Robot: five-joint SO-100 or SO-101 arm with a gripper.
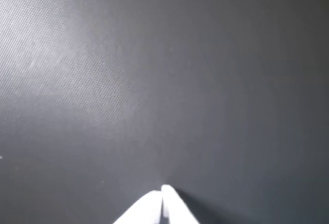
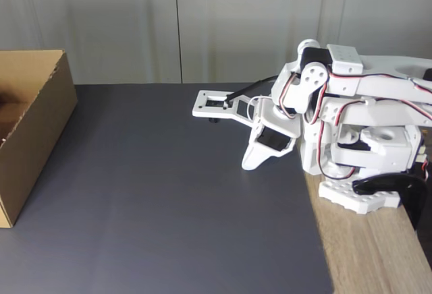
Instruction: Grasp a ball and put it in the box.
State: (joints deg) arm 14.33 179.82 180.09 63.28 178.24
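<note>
One white arm [image 2: 351, 119] sits folded at the 3 o'clock side of the fixed view, its base [image 2: 354, 196] clamped on a strip of bare wooden tabletop [image 2: 371, 253] at about 4 o'clock. One gripper [image 2: 251, 162] extends from the folded wrist with its tip pointing sideways, nearly level, touching or nearly touching the dark grey mat [image 2: 155, 193]. In the wrist view the two white fingertips [image 1: 154, 208] enter from 6 o'clock, pressed together with only a thin dark seam between them and nothing held; the gripper [image 1: 162, 189] tip lies over plain dark mat [image 1: 154, 80] that brightens toward 10 o'clock.

One brown corrugated cardboard box [image 2: 30, 129] stands at 9 o'clock in the fixed view, cut off by the picture's edge, its open top facing up and its near corner resting on the mat. What can be seen of its inside is bare cardboard; the rest is hidden, so the ball's whereabouts cannot be told. The box and the gripper are well apart, with open mat between them.

A flat white bracket [image 2: 216, 105] sticks out from the arm toward 9 o'clock, above the mat. One pale panelled wall [image 2: 169, 24] runs along the far edge.
</note>
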